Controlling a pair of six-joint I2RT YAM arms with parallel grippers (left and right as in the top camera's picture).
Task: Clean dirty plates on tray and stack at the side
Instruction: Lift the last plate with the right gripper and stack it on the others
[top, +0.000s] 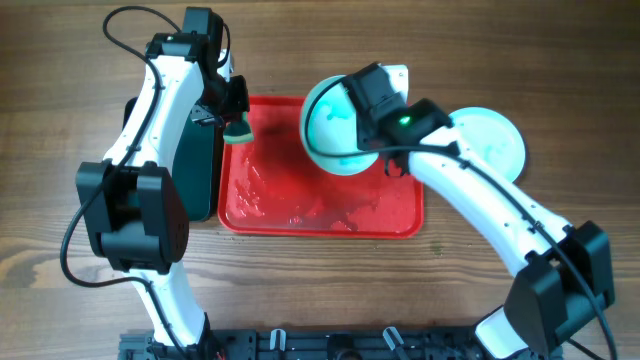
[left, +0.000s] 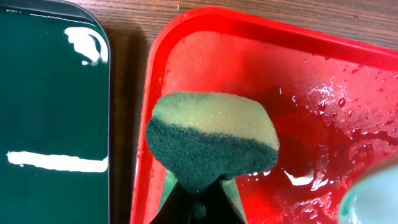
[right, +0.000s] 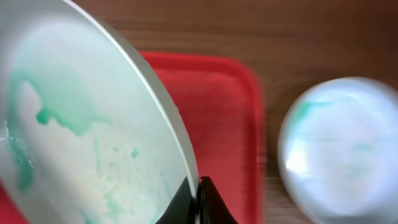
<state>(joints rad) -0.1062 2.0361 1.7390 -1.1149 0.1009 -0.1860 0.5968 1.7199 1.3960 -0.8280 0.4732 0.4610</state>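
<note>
My right gripper (top: 372, 122) is shut on the rim of a pale turquoise plate (top: 335, 125) with green smears and holds it tilted above the back right of the red tray (top: 400, 215). In the right wrist view the jaws (right: 198, 186) pinch the plate's edge (right: 93, 143). A second plate (top: 495, 140) lies on the table right of the tray; it also shows in the right wrist view (right: 342, 149). My left gripper (top: 238, 118) is shut on a green and yellow sponge (left: 211, 140) over the tray's back left corner (left: 168, 56). A third plate is not visible.
A dark green-black tray (top: 195, 160) filled with liquid lies left of the red tray; it also shows in the left wrist view (left: 53, 112). The red tray's floor (left: 348, 106) is wet, with droplets and foam.
</note>
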